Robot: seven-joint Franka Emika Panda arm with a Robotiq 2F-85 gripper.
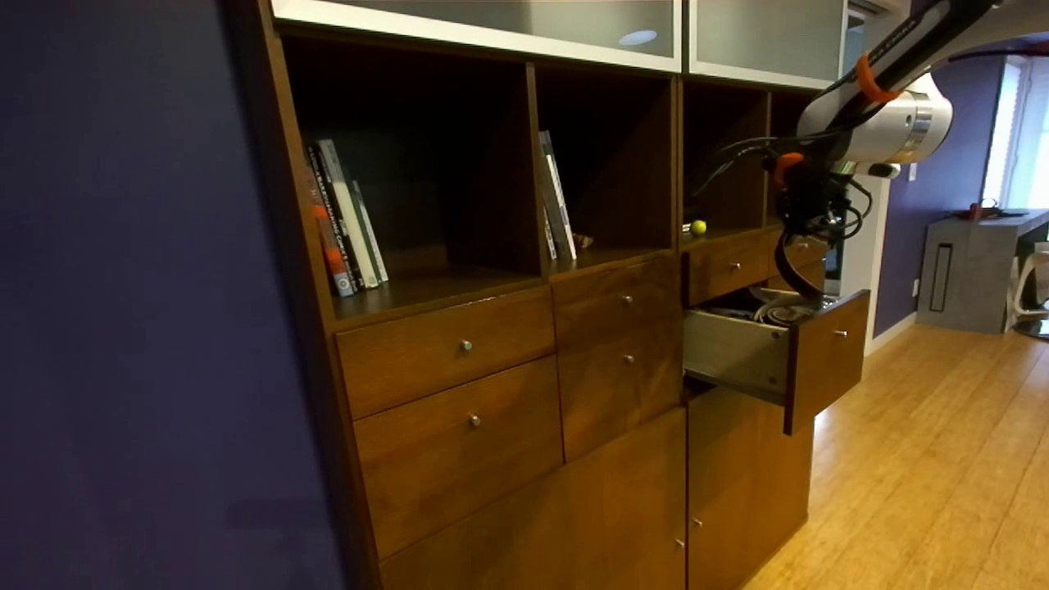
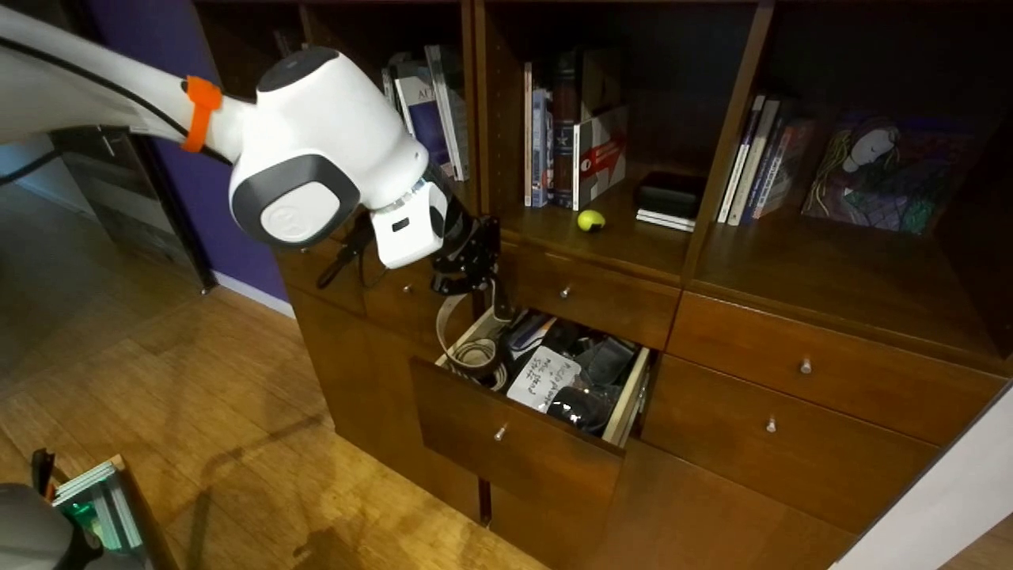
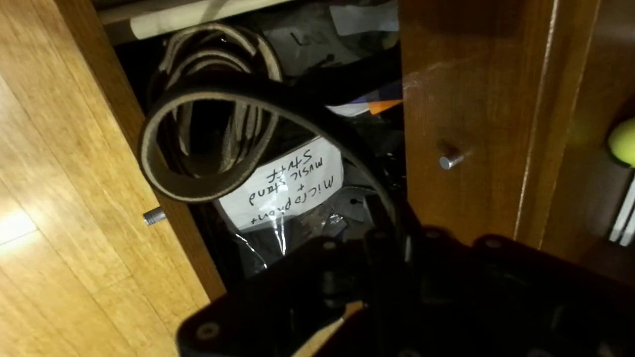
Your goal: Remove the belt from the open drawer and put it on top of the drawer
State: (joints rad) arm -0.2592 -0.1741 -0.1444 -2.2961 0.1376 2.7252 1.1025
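Note:
The reddish-brown drawer (image 2: 546, 451) stands open with one metal knob; its front also shows in an exterior view (image 1: 828, 356) and in the wrist view (image 3: 186, 240). My gripper (image 3: 394, 218) is above the drawer, shut on one end of the dark belt (image 3: 193, 188). The gripper also shows in both exterior views (image 1: 807, 221) (image 2: 475, 269). From the fingers the belt (image 1: 788, 266) curves down in a loop to its rolled coil (image 2: 477, 352), which lies low at the drawer's front corner. Whether the coil rests on the contents cannot be told.
A bag with a white handwritten label (image 2: 544, 378) and other dark items fill the drawer. A closed drawer (image 2: 601, 293) is just above. The shelf over it holds a yellow-green ball (image 2: 590, 221), books (image 2: 599, 162) and a black box (image 2: 671, 192).

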